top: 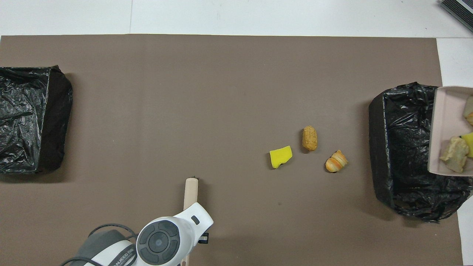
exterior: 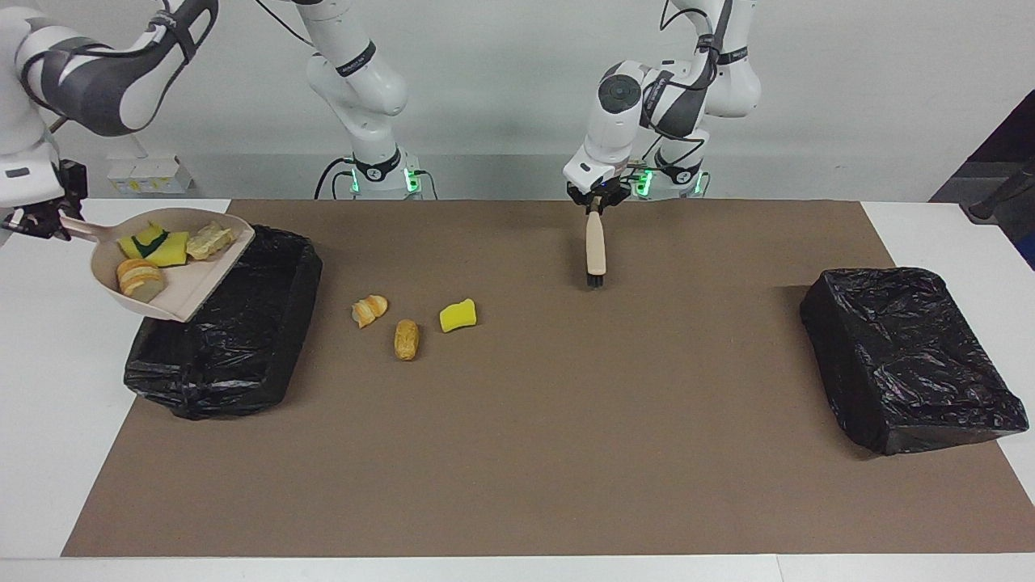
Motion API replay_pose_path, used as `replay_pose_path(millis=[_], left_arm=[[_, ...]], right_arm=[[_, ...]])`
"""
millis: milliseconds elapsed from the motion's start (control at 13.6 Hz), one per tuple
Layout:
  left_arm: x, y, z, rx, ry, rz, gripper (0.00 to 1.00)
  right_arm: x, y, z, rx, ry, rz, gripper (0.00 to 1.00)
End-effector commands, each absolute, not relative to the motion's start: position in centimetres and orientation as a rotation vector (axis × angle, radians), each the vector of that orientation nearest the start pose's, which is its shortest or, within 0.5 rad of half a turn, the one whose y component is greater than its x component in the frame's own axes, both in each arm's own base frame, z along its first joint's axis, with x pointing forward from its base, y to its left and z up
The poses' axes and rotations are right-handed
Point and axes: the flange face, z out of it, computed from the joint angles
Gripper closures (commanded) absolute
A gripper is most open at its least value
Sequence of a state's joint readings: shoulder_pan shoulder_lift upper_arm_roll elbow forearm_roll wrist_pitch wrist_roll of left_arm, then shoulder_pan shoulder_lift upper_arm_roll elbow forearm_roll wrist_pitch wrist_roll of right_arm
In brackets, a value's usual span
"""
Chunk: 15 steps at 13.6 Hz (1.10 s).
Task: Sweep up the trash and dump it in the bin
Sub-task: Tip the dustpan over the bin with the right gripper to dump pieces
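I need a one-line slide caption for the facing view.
Right end effector holds loaded dustpan over black-lined bin; left end effector holds brush; three scraps remain.

White table (exterior: pixel 48 420) w/ a brown mat (exterior: pixel 534 453) over most of its top; bare white strips at both ends and along the edge farthest from the robots. Plain pale grey-white wall (exterior: pixel 849 89) at the robots' end, evenly lit. Small white box (exterior: pixel 149 174) by the wall at the right arm's end. Dark object (exterior: pixel 999 194) at the left arm's end, partly cut off.
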State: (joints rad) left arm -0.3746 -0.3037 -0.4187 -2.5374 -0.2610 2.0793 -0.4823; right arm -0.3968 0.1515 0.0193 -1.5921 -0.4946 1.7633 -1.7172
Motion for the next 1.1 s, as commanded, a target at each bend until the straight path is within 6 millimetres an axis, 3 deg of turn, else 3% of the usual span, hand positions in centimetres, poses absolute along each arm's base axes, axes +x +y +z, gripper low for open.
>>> replay_pose_path(millis=[0, 147, 294, 367, 440, 514, 661, 881, 954, 1028], left_arm=[[27.3, -30.9, 34.8, -3.106, 0.236, 0.306, 1.0], [27.2, -31.0, 34.0, -3.096, 0.236, 0.335, 1.0], [27.2, -31.0, 33.9, -3.093, 0.236, 0.343, 1.0], [27.2, -31.0, 33.8, -3.093, 0.239, 0.347, 1.0], [27.3, -30.9, 33.8, -3.091, 0.243, 0.356, 0.93], [27.5, -31.1, 33.8, -3.091, 0.255, 0.366, 0.71], [28.4, -31.8, 34.4, -3.104, 0.266, 0.37, 0.0], [31.7, -31.3, 38.2, -3.123, 0.27, 0.388, 0.0], [32.3, -31.2, 40.3, -3.109, 0.341, 0.41, 0.0], [35.1, -29.3, 43.2, -3.143, 0.334, 0.403, 0.0]], right_arm=[[57.4, -22.7, 51.7, -2.466, -2.292, 1.018, 1.0], [57.9, -22.1, 49.5, -2.395, -2.43, 1.124, 1.0], [58.1, -22.0, 49.1, -2.377, -2.467, 1.178, 1.0], [58.5, -21.0, 49.1, -2.372, -2.489, 1.174, 1.0], [58.8, -19.5, 48.9, -2.341, -2.513, 1.192, 1.0], [59.0, -18.5, 48.3, -2.256, -2.555, 1.323, 1.0], [59.0, -18.4, 47.4, -2.227, -2.55, 1.432, 1.0], [58.6, -18.2, 47.7, -2.201, -2.528, 1.514, 1.0], [58.4, -18.5, 48.1, -2.181, -2.514, 1.582, 1.0], [58.2, -18.8, 48.5, -2.158, -2.481, 1.674, 1.0]])
